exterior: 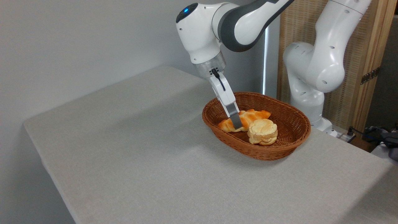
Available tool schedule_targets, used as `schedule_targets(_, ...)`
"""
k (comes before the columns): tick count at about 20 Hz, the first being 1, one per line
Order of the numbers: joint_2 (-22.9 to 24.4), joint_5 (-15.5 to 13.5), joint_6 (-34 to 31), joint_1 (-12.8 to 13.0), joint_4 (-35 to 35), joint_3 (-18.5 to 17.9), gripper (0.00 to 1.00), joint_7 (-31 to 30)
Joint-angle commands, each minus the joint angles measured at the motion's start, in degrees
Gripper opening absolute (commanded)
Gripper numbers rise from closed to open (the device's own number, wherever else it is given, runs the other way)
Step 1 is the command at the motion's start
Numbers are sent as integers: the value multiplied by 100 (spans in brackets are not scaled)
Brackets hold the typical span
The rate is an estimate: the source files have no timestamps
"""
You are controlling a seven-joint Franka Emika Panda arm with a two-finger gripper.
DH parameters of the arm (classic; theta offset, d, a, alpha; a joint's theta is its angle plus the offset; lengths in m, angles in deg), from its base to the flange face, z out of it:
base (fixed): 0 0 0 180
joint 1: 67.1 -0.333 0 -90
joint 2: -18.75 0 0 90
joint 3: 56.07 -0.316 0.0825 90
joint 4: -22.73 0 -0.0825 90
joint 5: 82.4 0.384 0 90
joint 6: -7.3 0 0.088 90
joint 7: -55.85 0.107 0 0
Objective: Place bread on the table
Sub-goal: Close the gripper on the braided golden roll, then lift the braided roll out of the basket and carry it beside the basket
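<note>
The bread [253, 115], a glossy golden-orange braided loaf, lies in the left part of the brown wicker basket [264, 154], which stands on the grey table [140, 140]. My gripper [238, 124] reaches down into the basket and straddles the loaf near its left end. One grey finger [236, 119] crosses the loaf's near side, and the other finger is hidden behind the bread. The gap between the fingers does not show from this side.
A round pale flower-shaped bun [262, 131] sits in the basket, touching the loaf's right front. The arm's white base [307, 93] stands behind the basket. Cables [373, 133] lie at the far right. Bare grey tabletop stretches to the left and front of the basket.
</note>
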State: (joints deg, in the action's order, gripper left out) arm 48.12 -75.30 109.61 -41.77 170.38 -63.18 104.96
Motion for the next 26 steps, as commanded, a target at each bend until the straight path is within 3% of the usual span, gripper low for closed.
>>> schedule_targets(1,34,98,104,68,97,-115,39,38)
schedule_targets(8,42,116,-290,156,-51,-106,35,73)
schedule_targets(10,42,151,-676,374,-192,-124,33,230)
schedule_targets(12,42,335,-1125,437,-376,-229,33,380)
schedule_targets(16,42,344,-1451,507,-719,-299,33,503)
schedule_targets(19,34,318,-1460,595,-1070,-536,33,504)
schedule_targets(22,-27,152,-1426,840,-1702,-1071,33,477)
schedule_targets(24,-246,-50,-1320,972,-2247,-1432,33,468)
schedule_targets(26,-589,-235,-1092,982,-2731,-1547,33,442)
